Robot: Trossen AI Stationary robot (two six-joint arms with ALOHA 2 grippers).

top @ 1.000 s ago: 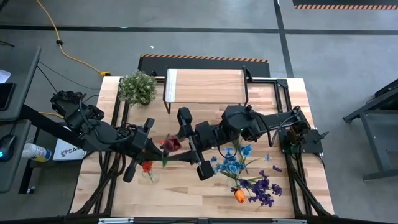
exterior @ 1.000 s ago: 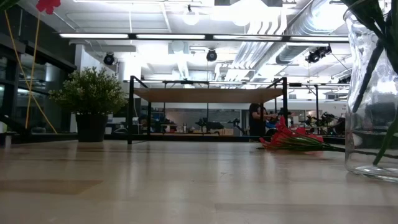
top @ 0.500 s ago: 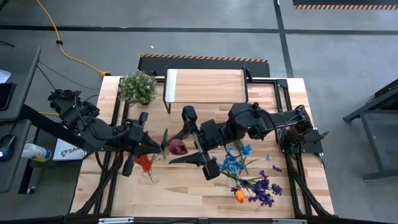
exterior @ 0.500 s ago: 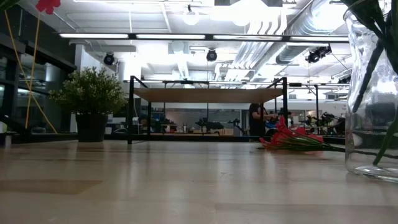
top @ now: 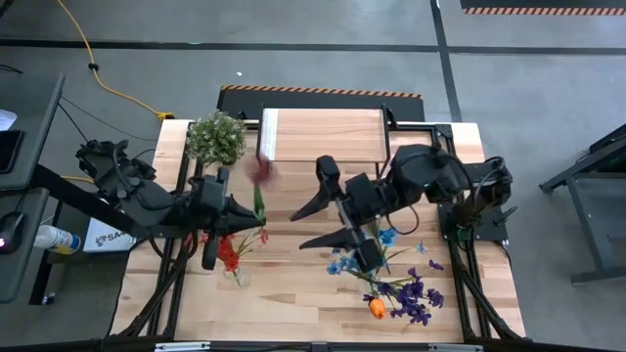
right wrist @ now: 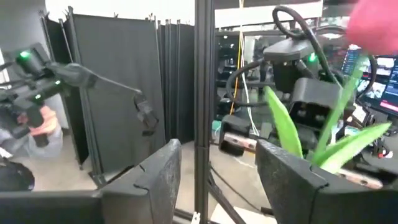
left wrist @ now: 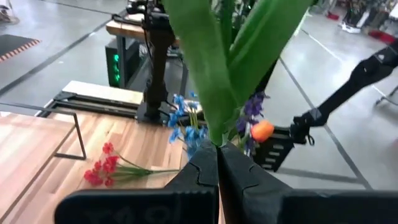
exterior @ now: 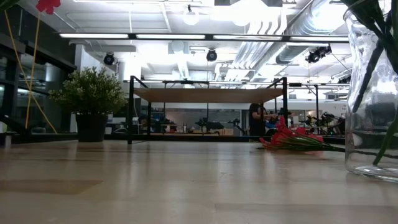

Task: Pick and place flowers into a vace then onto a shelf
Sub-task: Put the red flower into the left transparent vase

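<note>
My left gripper (top: 243,208) is shut on the dark red tulip (top: 260,170), held over the table in front of the shelf (top: 323,135). The tulip's green leaves fill the left wrist view (left wrist: 224,56). My right gripper (top: 328,223) hangs open and empty to the tulip's right, and also shows in its own wrist view (right wrist: 217,180). The glass vase (top: 234,275) stands near the left gripper, with red flowers (top: 227,253) by it. Blue flowers (top: 360,256), purple flowers (top: 416,293) and an orange tulip (top: 377,309) stand in another glass vase at the near right. My left gripper pinches the tulip's green stem low down, where the leaves start (left wrist: 216,135), between its two fingers. The fingers come about level from the table's left and lie across the stem. The tulip is lifted clear of the table, its bloom (top: 260,170) toward the far edge.
A bushy potted plant (top: 215,137) stands at the far left beside the shelf. In the low view a vase (exterior: 373,93) stands close at the right, with red flowers (exterior: 289,140) lying on the table. Bare wood lies along the near left.
My right gripper has drawn back toward the table's right edge, away from the tulip. My left gripper has turned and gone a little toward the far edge. The tulip has swung about: its bloom pointed toward the right gripper and now points toward the shelf.
</note>
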